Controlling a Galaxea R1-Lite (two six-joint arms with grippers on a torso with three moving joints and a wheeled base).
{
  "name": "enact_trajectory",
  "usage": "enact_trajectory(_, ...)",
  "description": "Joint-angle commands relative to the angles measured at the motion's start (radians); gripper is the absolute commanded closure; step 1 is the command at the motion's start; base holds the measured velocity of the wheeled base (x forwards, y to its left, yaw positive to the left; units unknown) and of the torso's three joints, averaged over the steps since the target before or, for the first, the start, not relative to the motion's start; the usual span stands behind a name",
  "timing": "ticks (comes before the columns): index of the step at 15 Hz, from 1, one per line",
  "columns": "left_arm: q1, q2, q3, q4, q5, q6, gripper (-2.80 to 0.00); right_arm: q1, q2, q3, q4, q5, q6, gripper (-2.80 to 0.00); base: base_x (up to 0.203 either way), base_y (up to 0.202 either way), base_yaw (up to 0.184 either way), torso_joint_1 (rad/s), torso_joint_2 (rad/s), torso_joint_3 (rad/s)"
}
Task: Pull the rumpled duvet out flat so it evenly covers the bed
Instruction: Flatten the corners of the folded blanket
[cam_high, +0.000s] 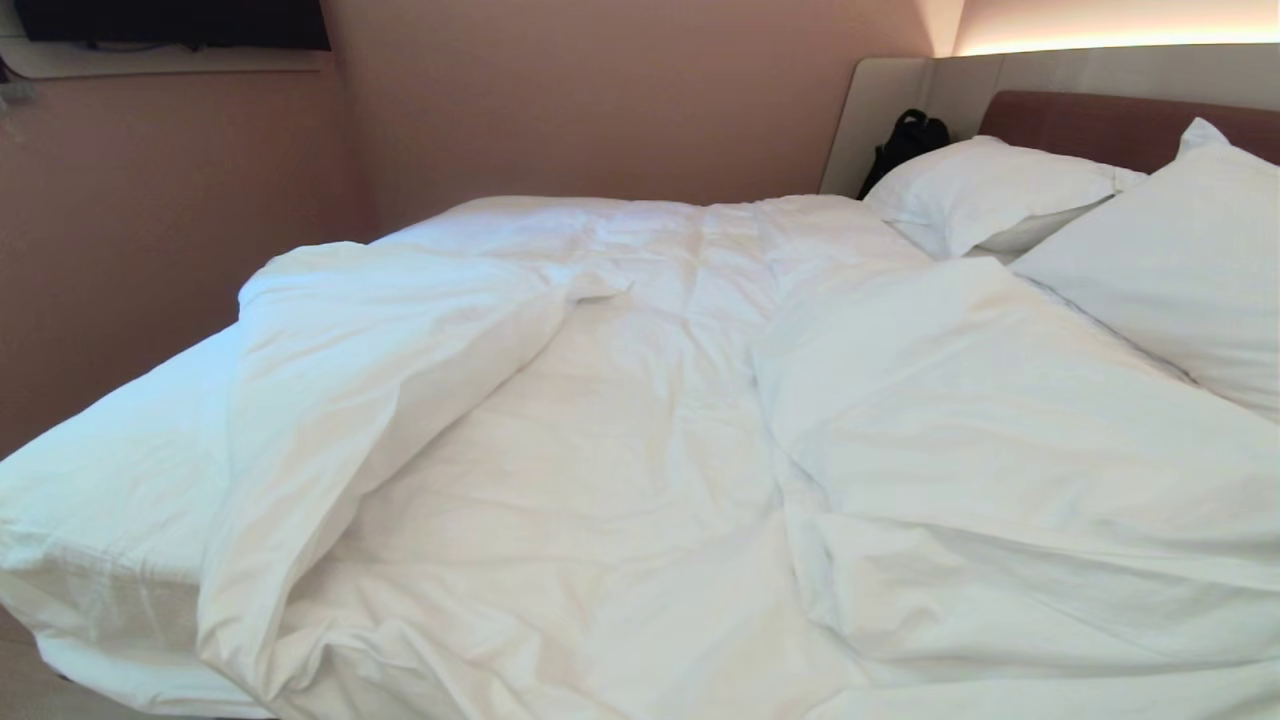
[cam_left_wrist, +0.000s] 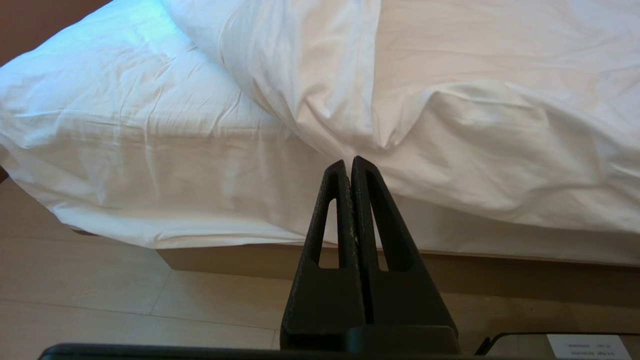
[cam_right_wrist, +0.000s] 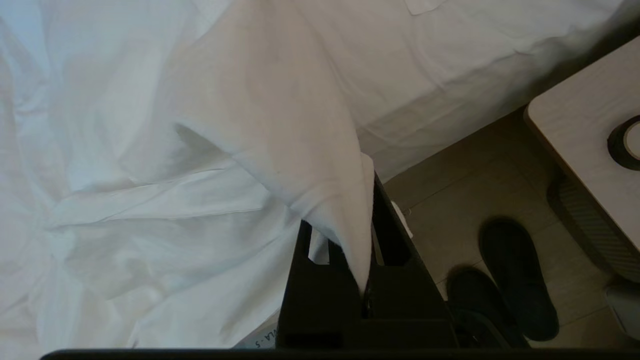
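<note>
The rumpled duvet lies bunched across the bed, one side folded back off the sheet. The right gripper, off the bed's edge above the floor, has its fingers clenched on a duvet corner. The left gripper hangs before the bed's side, fingers pressed together, grasping nothing.

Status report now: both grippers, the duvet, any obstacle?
Left gripper shut, empty, off the bed's edge. Right gripper shut on duvet corner. Duvet rumpled, folded back. Slippers on floor nearby.
</note>
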Motion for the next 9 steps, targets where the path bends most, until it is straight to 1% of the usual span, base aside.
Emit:
enact_trajectory(1,0.000,0.001,0.000,0.001,0.000,0.000,0.00,-0.001,-0.079,0.027,0.003,-0.003,0.002,0.00,0.000,0.000,0.000,0.000,0.00,0.000)
enact_trajectory(4,0.000,0.001,0.000,-0.001,0.000,0.000,0.00,-0.001,-0.167,0.060,0.006,-0.013,0.002,0.00,0.000,0.000,0.000,0.000,0.00,0.000)
enact_trajectory(7,0.000,0.001,0.000,0.001,0.000,0.000,0.00,-0.001,-0.193,0.091,0.000,-0.063,0.008,0.00,0.000,0.000,0.000,0.000,0.00,0.000)
enact_trajectory(9,0.000,0.001,0.000,0.001,0.000,0.000,0.00,0.000,-0.203,0.121,-0.004,-0.099,0.028,0.00,0.000,0.000,0.000,0.000,0.00,0.000)
